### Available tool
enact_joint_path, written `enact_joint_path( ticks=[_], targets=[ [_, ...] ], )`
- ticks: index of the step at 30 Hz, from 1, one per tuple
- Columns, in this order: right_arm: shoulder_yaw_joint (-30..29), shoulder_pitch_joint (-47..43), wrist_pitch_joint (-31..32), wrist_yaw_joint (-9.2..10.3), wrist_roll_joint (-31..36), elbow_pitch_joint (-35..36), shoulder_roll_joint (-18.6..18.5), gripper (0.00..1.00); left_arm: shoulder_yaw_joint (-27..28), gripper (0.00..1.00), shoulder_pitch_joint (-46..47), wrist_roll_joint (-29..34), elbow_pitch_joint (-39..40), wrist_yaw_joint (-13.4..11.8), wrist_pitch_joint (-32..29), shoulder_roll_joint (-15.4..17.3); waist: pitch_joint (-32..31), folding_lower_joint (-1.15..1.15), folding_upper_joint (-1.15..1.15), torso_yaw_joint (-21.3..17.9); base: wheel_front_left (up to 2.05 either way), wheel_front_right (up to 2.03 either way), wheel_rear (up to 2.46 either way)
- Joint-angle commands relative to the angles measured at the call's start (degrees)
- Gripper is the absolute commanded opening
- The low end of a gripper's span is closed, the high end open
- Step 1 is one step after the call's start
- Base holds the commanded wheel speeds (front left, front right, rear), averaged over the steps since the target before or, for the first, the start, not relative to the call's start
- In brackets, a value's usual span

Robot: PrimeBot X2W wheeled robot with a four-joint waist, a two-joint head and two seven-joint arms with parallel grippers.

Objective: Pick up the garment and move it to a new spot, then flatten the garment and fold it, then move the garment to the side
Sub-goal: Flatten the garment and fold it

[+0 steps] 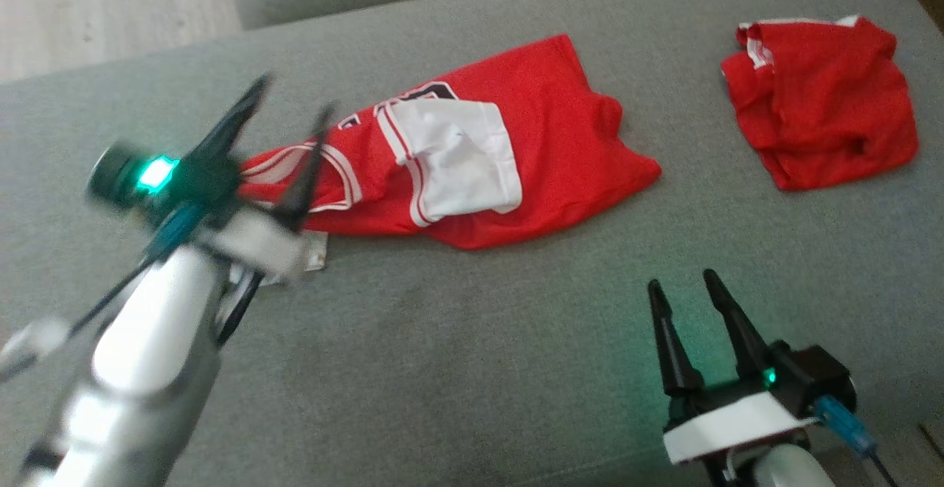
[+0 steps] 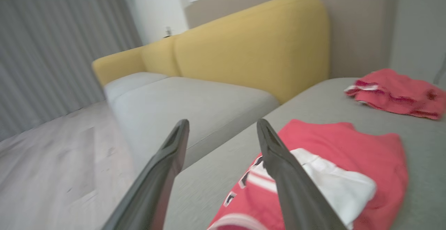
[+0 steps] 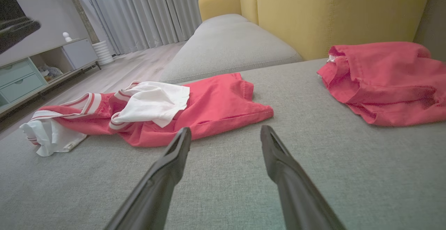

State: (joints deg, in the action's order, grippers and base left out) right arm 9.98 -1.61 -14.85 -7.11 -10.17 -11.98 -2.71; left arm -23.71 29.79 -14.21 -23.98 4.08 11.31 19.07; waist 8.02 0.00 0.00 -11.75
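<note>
Head view, red-and-white garment [image 1: 516,155] on cushion [image 1: 472,339], left pincer [image 1: 295,96] spread over its left end, right pincer [image 1: 681,279] spread, well apart.

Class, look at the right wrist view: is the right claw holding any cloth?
No, the right claw is open and empty over the grey cushion.

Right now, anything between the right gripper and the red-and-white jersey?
No. Only bare grey cushion lies between the right gripper and the jersey; the head and right wrist views both show that stretch.
</note>
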Motion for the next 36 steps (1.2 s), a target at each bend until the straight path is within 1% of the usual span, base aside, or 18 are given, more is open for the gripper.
enact_joint_path(
  ticks=[1,3,4,5,6,9,12,16,20,23,28,29,30,31,32,33,36],
  targets=[
    [2.01,2.84,-0.15,-0.37,-0.31,1.89,-0.25,1.0,-0.99,1.0,7.3,1.09,2.66,1.51,-2.54,1.24,1.81,0.0,0.0,-1.15,0.0,0.0,0.0],
    [2.87,4.03,-0.15,-0.37,-0.48,1.81,-0.23,1.0,-6.57,1.0,11.92,1.8,2.94,2.96,-6.82,0.8,3.38,0.0,0.0,-2.41,0.0,0.0,0.0],
    [3.31,4.63,-0.15,-0.37,-0.56,1.76,-0.23,1.0,-9.53,1.0,14.11,1.39,2.75,3.24,-9.26,0.61,4.27,0.0,0.0,-3.19,0.0,0.0,0.0],
    [3.59,5.18,-0.15,-0.37,-0.62,1.73,-0.22,1.0,-13.7,1.0,16.24,0.23,2.72,3.32,-11.4,0.47,4.96,0.0,0.0,-3.9,0.0,0.0,0.0],
    [4.21,6.25,-0.15,-0.37,-0.94,1.72,-0.2,1.0,-22.03,1.0,20.54,-4.23,2.39,3.36,-15.45,1.24,6.59,0.0,0.0,-5.61,0.0,0.0,0.0],
    [5.39,7.72,-0.15,-0.37,-2.13,1.92,-0.19,1.0,-30.82,1.0,26.4,-10.68,0.77,3.38,-20.1,3.33,9.19,0.0,0.0,-8.35,0.0,0.0,0.0],
    [6.28,8.77,-0.15,-0.37,-3.3,2.17,-0.18,1.0,-36.62,1.0,30.56,-15.8,-1.47,3.39,-23.22,5.23,11.52,0.0,0.0,-10.84,0.0,0.0,0.0],
    [7.0,9.54,-0.15,-0.37,-4.4,2.39,-0.18,1.0,-42.13,1.0,34.76,-19.57,-4.71,3.39,-24.55,7.73,13.87,0.0,0.0,-13.37,0.0,0.0,0.0],
    [7.51,10.0,-0.15,-0.37,-5.35,2.4,-0.18,1.0,-46.5,1.0,37.21,-22.27,-7.06,3.4,-24.69,9.23,15.21,0.0,0.0,-14.94,0.0,0.0,0.0],
    [7.69,10.25,-0.15,-0.37,-5.91,2.38,-0.18,1.0,-48.12,1.0,37.89,-23.97,-8.0,3.4,-24.49,9.51,15.57,0.0,0.0,-15.4,0.0,0.0,0.0],
    [8.02,10.63,-0.15,-0.37,-6.48,2.36,-0.17,1.0,-49.34,1.0,38.29,-24.95,-8.01,3.4,-24.73,9.69,15.68,0.0,0.0,-15.6,0.0,0.0,0.0],
    [8.05,10.76,-0.15,-0.37,-6.59,2.36,-0.17,1.0,-49.43,0.67,38.3,-25.2,-7.79,3.4,-24.79,9.71,15.71,0.0,0.0,-15.62,0.0,0.0,0.0],
    [8.1,10.88,-0.15,-0.37,-6.69,2.37,-0.17,1.0,-49.5,0.39,38.42,-25.17,-7.54,3.4,-24.74,9.8,15.76,0.0,0.0,-15.63,0.0,0.0,0.0],
    [8.1,10.88,-0.15,-0.37,-6.69,2.37,-0.17,1.0,-49.5,0.39,38.42,-25.17,-7.54,3.4,-24.74,9.8,15.76,0.0,0.0,-15.63,0.0,0.0,0.0],
    [8.16,11.0,-0.15,-0.37,-6.75,2.39,-0.17,1.0,-49.54,0.24,38.51,-25.08,-7.37,3.4,-24.69,9.9,15.81,0.0,0.0,-15.63,0.0,0.0,0.0],
    [8.22,11.2,-0.15,-0.37,-6.83,2.43,-0.17,1.0,-49.59,0.0,38.23,-24.88,-6.84,3.4,-25.35,10.0,15.93,0.0,0.0,-15.56,0.0,0.0,0.0],
    [7.74,11.23,-0.15,-0.37,-6.72,2.47,-0.17,1.0,-49.62,0.0,37.4,-24.43,-4.56,3.4,-26.03,10.24,15.7,0.0,0.0,-14.85,0.0,0.0,0.0]
  ],
)
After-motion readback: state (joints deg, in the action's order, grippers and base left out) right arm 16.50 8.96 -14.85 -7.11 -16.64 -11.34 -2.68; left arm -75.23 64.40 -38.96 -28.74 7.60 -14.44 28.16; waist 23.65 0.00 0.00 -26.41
